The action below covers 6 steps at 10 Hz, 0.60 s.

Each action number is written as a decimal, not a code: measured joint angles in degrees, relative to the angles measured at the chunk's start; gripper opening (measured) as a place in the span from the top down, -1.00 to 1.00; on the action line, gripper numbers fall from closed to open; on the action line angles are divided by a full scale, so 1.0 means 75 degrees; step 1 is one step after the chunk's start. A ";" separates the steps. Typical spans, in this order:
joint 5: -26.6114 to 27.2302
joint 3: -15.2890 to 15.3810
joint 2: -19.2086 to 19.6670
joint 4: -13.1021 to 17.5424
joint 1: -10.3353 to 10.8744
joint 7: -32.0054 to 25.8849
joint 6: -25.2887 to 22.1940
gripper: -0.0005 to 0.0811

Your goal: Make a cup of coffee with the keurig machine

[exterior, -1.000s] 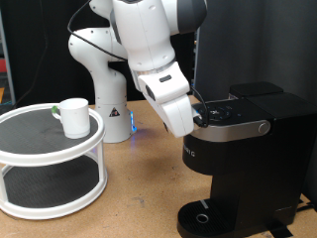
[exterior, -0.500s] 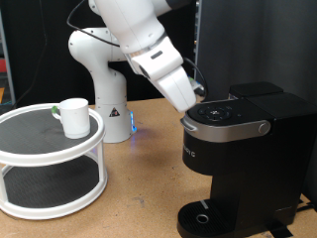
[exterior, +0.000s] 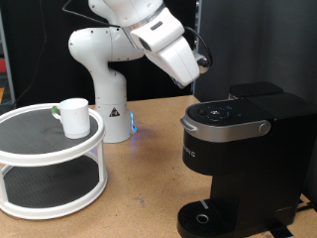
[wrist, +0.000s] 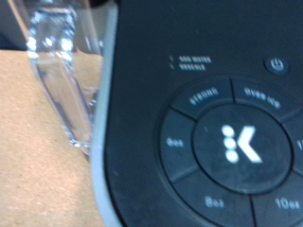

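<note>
The keurig machine (exterior: 238, 164) stands at the exterior view's right with its lid down and its round button panel (exterior: 220, 112) facing up. The wrist view looks straight down on that panel (wrist: 237, 144), with the K button in the middle and a power button (wrist: 276, 64). My gripper (exterior: 202, 63) hangs in the air above the panel, apart from it; its fingers are hidden behind the hand and do not show in the wrist view. The white cup (exterior: 72, 115) stands upright on the top tier of a round white shelf (exterior: 40, 149) at the exterior view's left.
The white robot base (exterior: 104, 94) stands behind, between shelf and machine. A clear plastic part (wrist: 59, 76) shows beside the machine in the wrist view. The drip tray (exterior: 203, 218) under the spout holds nothing. The table is brown wood.
My hand has risen from right at the button panel to well above it, moving up and slightly toward the exterior view's right. The cup and the machine have not moved.
</note>
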 joint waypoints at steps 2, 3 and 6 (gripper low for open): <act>0.0016 -0.0044 0.0017 0.0070 0.0000 0.0000 -0.0115 0.97; 0.0492 -0.0041 0.0001 -0.0034 0.0005 0.0026 0.0246 0.97; 0.1457 -0.0048 -0.0341 -0.0476 -0.0024 0.1047 0.0870 0.97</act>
